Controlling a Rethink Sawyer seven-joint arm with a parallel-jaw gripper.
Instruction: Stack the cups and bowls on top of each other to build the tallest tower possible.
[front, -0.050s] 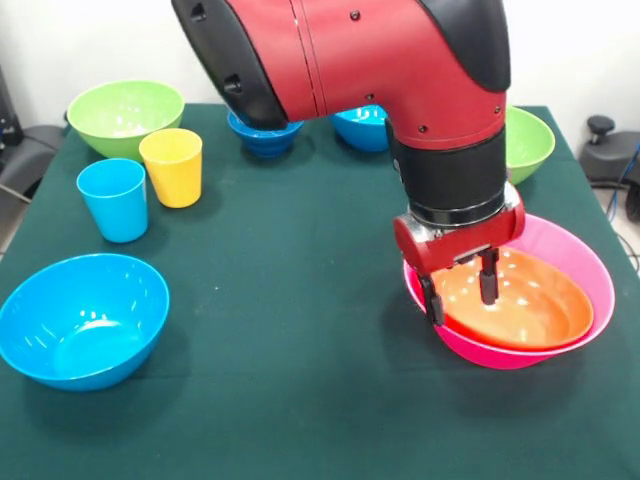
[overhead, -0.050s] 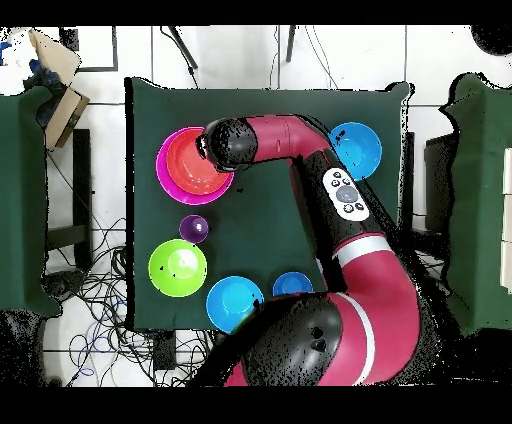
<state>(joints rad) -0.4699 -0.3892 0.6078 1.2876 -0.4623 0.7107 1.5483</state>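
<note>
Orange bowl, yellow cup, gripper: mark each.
orange bowl (front, -0.050s: 530, 300), front view, inner floor.
yellow cup (front, -0.050s: 172, 168), front view, side wall.
gripper (front, -0.050s: 460, 287), front view, midway between fingertips.

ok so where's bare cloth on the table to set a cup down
The widest bare patch lies mid-table, between the big blue bowl, the yellow cup and the pink bowl. The front strip is also free. The far edge is crowded with bowls, and the gripper sits over the orange bowl.

Seven bowls (front, -0.050s: 85, 320), three cups (front, -0.050s: 112, 200)
</note>
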